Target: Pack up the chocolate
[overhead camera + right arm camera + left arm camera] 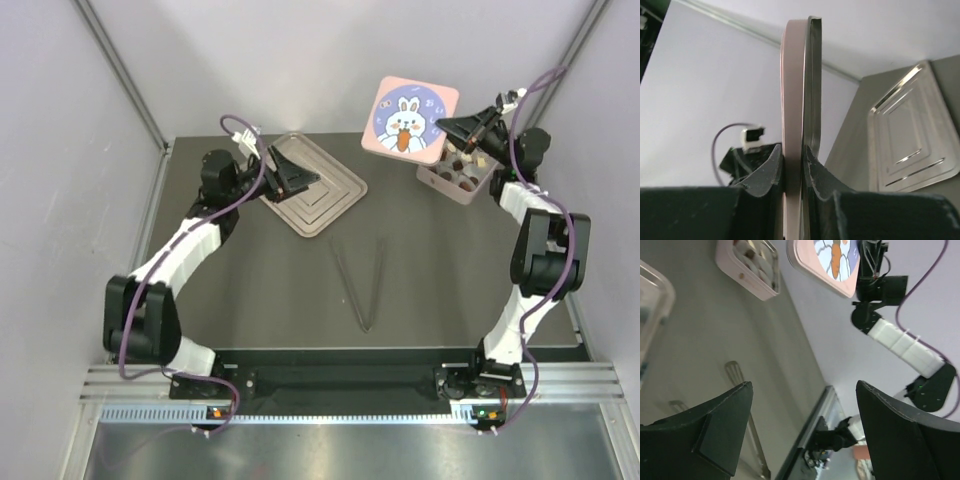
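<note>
The pink box [452, 178] stands at the back right of the table. Small dark and pale chocolate pieces [463, 172] lie in its cups. The box also shows in the left wrist view [745, 270]. My right gripper [447, 127] is shut on the edge of the pink bunny-print lid [408, 118] and holds it raised and tilted beside the box. In the right wrist view the lid [799, 90] stands edge-on between my right gripper's [793, 150] fingers. My left gripper [305, 178] is open and empty over the silver tray [335, 205].
Metal tongs [362, 282] lie on the dark mat in the middle, also in the left wrist view [742, 390]. The silver tray shows in the right wrist view [912, 135]. Pale walls close in the table on three sides.
</note>
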Motion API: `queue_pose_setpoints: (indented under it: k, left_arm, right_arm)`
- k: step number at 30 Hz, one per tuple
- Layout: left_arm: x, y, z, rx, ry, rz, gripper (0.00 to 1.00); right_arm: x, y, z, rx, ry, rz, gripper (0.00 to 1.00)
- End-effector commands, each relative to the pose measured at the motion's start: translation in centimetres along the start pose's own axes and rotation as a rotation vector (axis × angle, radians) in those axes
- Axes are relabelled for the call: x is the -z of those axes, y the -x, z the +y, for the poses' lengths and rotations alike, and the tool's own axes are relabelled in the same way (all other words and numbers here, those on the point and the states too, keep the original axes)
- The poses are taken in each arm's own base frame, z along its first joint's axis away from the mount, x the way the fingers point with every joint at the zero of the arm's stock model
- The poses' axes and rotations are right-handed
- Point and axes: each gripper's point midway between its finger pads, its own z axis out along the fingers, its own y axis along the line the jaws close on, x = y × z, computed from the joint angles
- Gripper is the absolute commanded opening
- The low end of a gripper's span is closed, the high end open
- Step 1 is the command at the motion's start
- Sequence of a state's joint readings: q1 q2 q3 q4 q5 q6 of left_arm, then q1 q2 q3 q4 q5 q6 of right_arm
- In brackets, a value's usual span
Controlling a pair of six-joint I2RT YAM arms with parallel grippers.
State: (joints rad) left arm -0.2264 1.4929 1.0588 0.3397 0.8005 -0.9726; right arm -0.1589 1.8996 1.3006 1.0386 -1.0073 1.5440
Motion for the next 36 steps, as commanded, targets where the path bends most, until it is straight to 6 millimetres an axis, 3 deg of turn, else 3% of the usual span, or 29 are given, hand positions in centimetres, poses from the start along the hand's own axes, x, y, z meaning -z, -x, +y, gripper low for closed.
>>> queue_pose_setpoints:
  k: [1,3,4,8,12,15,27,36]
  left_arm:
    - [3.1,0.2,-0.3,-0.176,0.181,-0.048,0.89]
    - [4.4,-0.7,0.0,-0.183,0.230,-0.044,0.89]
    - [5.2,-0.8,-1.1,-0.212,0.225,-0.056,0.89]
    - [7.7,-2.4,-0.7,-0.294,0.301,-0.051,0.90]
    - [10.2,-4.1,2.3,-0.358,0.440,-0.044,0.90]
    - [11.8,-4.3,3.5,-0.428,0.514,-0.085,0.90]
    - [12.2,-5.2,2.3,-0.472,0.489,-0.069,0.90]
    - [12.1,-5.3,2.5,-0.469,0.490,-0.059,0.91]
  right_arm:
    - [-0.1,4.1,-0.6,0.158,-0.091,-0.100,0.00]
    - [0.3,5.0,-3.3,0.128,-0.149,-0.120,0.00]
    - [0.2,5.7,-3.6,0.129,-0.154,-0.134,0.00]
    - [0.9,8.0,-6.4,0.074,-0.193,-0.197,0.00]
    - [2.5,9.9,-10.2,0.039,-0.327,-0.258,0.00]
    - [3.4,10.8,-11.4,0.019,-0.362,-0.288,0.00]
    - [6.3,12.0,-17.6,-0.068,-0.432,-0.327,0.00]
    - [7.3,12.8,-19.9,-0.122,-0.420,-0.341,0.00]
